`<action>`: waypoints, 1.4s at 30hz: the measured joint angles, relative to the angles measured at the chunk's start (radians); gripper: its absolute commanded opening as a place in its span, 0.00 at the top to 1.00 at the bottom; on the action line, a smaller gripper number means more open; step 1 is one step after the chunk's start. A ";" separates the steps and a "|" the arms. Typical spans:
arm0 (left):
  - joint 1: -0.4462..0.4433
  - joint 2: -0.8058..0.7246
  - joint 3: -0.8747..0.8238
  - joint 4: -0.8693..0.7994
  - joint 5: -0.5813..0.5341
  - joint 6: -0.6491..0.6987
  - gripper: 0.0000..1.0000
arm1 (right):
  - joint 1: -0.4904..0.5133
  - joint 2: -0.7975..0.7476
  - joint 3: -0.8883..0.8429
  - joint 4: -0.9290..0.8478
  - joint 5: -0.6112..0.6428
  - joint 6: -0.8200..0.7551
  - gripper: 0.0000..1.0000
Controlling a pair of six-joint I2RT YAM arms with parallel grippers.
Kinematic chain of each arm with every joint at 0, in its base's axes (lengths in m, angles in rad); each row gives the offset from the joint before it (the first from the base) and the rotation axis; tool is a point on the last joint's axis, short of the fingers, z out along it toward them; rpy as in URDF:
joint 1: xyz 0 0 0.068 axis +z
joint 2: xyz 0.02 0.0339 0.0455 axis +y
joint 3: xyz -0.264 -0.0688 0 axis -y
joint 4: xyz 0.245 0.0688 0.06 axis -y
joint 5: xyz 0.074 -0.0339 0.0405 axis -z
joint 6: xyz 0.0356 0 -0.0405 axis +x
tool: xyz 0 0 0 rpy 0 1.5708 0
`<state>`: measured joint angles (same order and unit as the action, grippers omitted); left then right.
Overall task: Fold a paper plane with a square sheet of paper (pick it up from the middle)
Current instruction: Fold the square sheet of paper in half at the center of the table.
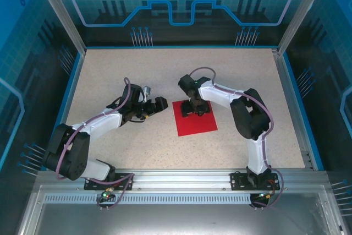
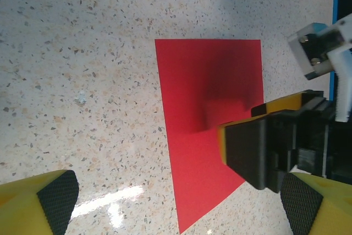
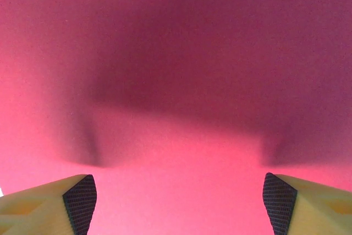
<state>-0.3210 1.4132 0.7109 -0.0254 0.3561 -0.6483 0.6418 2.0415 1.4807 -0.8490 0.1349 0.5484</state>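
The square sheet of paper (image 1: 201,124) is bright red and lies flat and uncreased on the speckled table, just right of centre. My right gripper (image 1: 193,109) points straight down over the sheet's far half. In the right wrist view my right gripper (image 3: 179,205) is open, its dark pads (image 3: 80,202) wide apart with only the red sheet (image 3: 176,70) close below them. My left gripper (image 1: 158,104) is open and hovers just left of the sheet. The left wrist view shows the sheet (image 2: 203,92), with the right gripper's black and yellow body (image 2: 264,149) over its right side. My left gripper (image 2: 177,205) holds nothing.
The speckled table (image 1: 110,75) has a blue rim (image 1: 70,89) and glass enclosure walls around it. Both arm bases sit on the metal rail (image 1: 181,179) at the near edge. A tiny white speck (image 2: 81,98) lies on the table left of the sheet.
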 measured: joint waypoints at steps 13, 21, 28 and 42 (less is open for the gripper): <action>0.000 0.000 0.000 -0.006 -0.003 0.000 0.01 | 0.001 0.031 -0.009 0.017 0.005 0.005 0.22; 0.000 0.000 0.000 -0.008 -0.003 0.000 0.01 | 0.005 0.027 -0.016 0.030 0.004 0.017 0.31; 0.000 0.000 0.000 -0.022 -0.003 0.000 0.02 | -0.006 0.016 -0.019 0.031 -0.007 0.021 0.51; -0.003 -0.001 0.000 -0.022 -0.011 0.000 0.01 | -0.038 -0.153 -0.058 0.074 -0.140 0.039 0.74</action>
<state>-0.3241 1.4124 0.7109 -0.0475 0.3454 -0.6487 0.6037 1.8889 1.4231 -0.7753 -0.0051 0.5873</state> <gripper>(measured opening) 0.986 0.253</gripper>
